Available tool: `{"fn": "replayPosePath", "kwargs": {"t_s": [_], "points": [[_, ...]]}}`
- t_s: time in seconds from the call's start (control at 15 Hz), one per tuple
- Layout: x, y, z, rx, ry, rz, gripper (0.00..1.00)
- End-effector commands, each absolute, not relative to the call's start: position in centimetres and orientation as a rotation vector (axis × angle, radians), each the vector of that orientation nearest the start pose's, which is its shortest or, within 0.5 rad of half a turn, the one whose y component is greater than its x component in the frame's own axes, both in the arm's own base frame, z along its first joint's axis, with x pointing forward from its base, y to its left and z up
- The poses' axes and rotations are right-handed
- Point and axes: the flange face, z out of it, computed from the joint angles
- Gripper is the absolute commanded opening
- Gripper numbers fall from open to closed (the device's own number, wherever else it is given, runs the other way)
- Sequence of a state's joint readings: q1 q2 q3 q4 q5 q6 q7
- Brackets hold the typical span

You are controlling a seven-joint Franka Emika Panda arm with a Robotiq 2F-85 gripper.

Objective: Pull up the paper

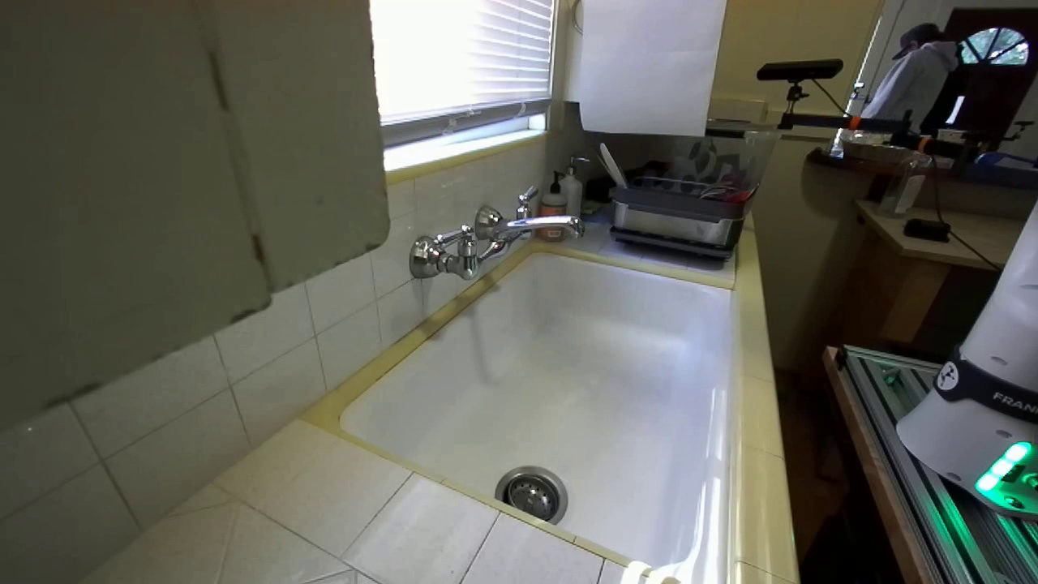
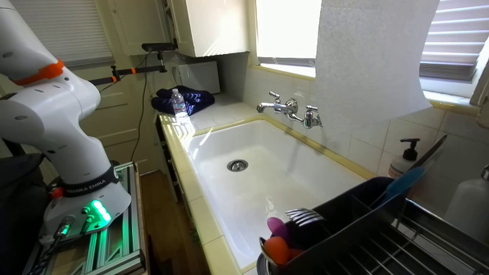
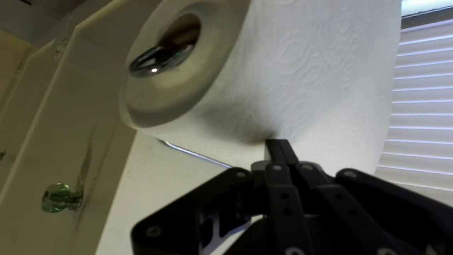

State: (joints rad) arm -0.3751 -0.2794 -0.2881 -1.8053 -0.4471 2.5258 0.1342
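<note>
Window partly blown out in both exterior views, wrist view softer + dimmer

Sun stripes + glare on the counter, green glow off the base LEDs, cabinet in shade. Wrist cam gets 1 dark shadow on the paper, nr the almost-black gripper tips.

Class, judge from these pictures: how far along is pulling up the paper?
Done: the black two-fingered end effector is shut and up by the embossed white paper towel roll. In hand: perhaps turning that roll, given this closeness; contact is unclear. Left: apparently more raising; the wide plain white paper sheet hangs in front of the white wall tiles in an exterior view.
</note>
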Motion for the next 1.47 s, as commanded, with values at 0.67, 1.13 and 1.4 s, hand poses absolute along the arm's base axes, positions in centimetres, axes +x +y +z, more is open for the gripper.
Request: {"fn": "replayPosePath", "kwargs": {"t_s": [0.67,1.13,1.4], "points": [[37.3,-29.9,79.7,2.201,-0.604,1.219,0.00],[40.9,-30.7,75.5,2.294,-0.600,1.145,0.00],[41.6,-32.8,73.3,2.339,-0.633,1.077,0.00]]}}
